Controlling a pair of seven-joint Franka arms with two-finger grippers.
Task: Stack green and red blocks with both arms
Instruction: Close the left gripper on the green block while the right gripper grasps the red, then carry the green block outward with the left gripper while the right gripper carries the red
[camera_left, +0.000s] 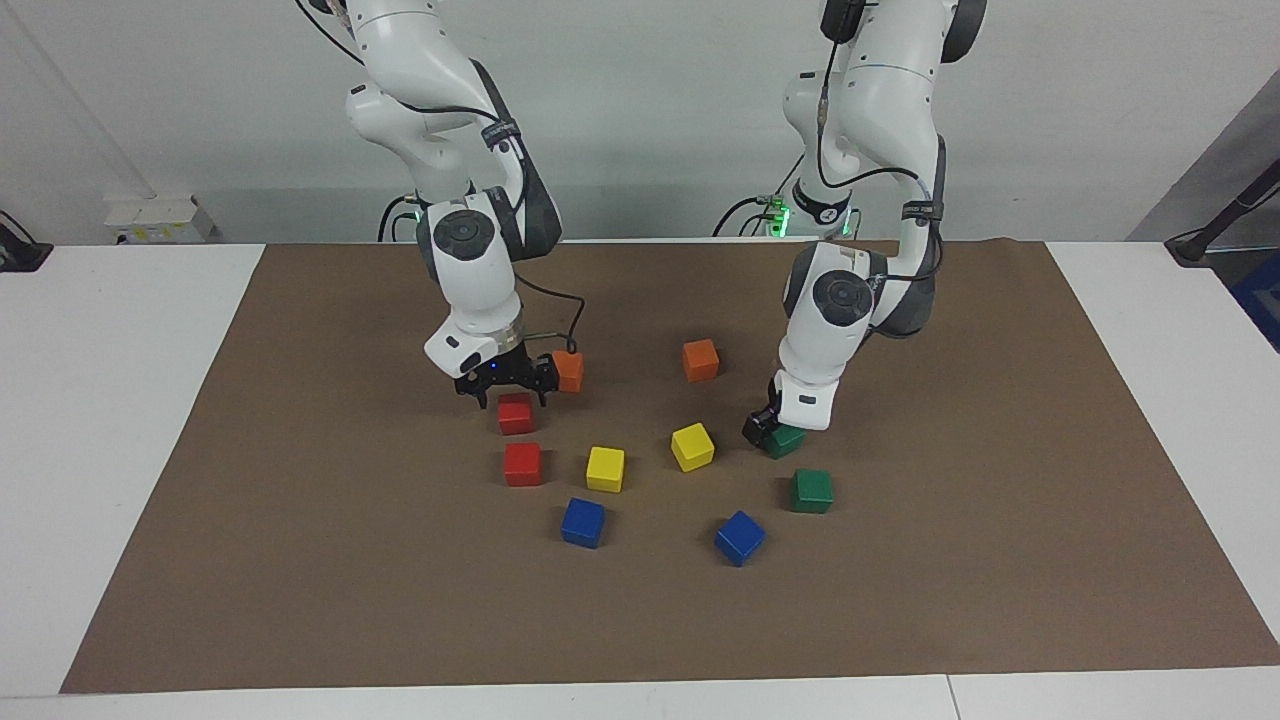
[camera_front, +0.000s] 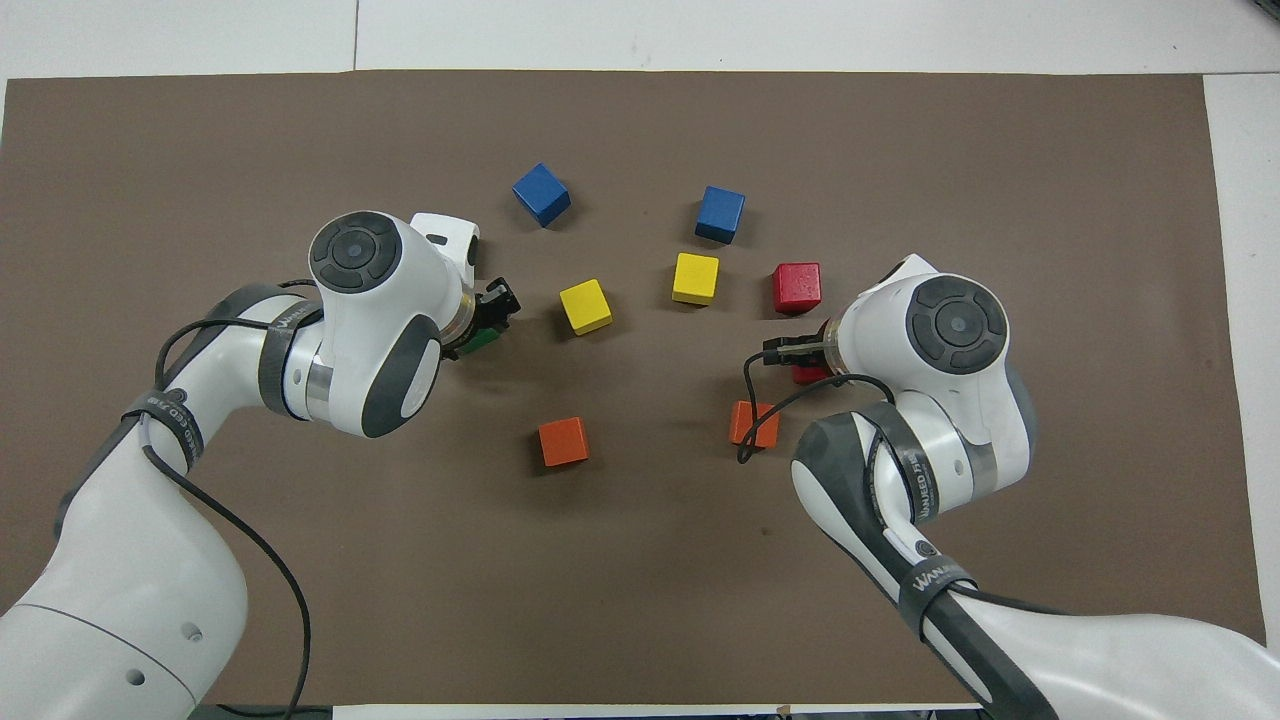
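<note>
Two grabs going at once

Right gripper hangs spread just over a glossy red cube; left gripper sits down on a dark green cube, can't tell if it's clamped. They look light, stiff, slick: pinch flat opposite faces

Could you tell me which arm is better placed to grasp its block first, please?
Left, probably. The left gripper is already down at the green block nearer the robots, seemingly touching it. The right gripper hangs open just above its red block, so it must first descend.
</note>
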